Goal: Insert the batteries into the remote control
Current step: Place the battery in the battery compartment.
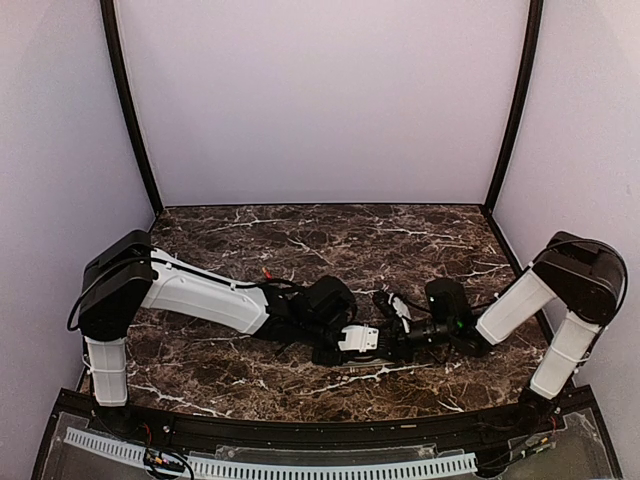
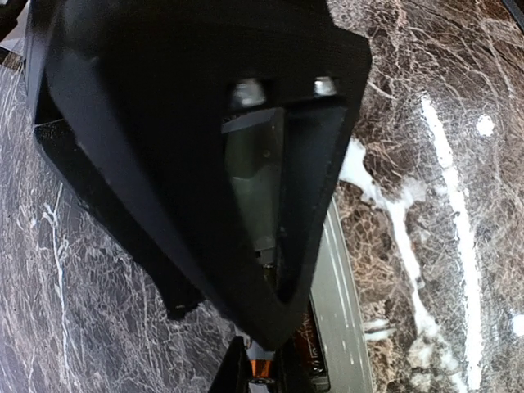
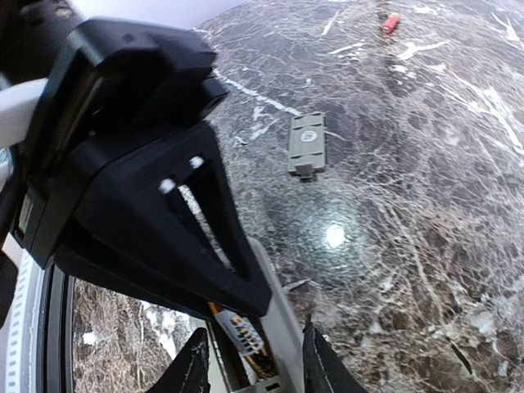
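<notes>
The left claw (image 1: 336, 341) is closed on the end of the orange and black battery, holding it at the open bay of the remote control (image 1: 358, 338), which lies back-up at the middle of the counter (image 3: 426, 246). The right claw (image 3: 258, 370) comes at it from the opposite side with its fingers (image 3: 195, 368) spread, straddling the open battery bay. I cannot tell whether either finger touches the casing.

One battery (image 3: 241, 334), orange and black, lies in the bay between the right claw's fingers. A second, red battery (image 3: 390, 23) lies on the counter far ahead of that claw. The grey cover piece (image 3: 306, 143) lies flat on the counter between the claw and that battery.

The remote looks light, a stiff plastic shell, smooth enough to slide in a pinch. The long edges are probably the place to grip, away from the bay. The batteries are small, hard and round. They would likely roll and squirt out of a tip grip, so each should be taken across its middle and pressed gently.
</notes>
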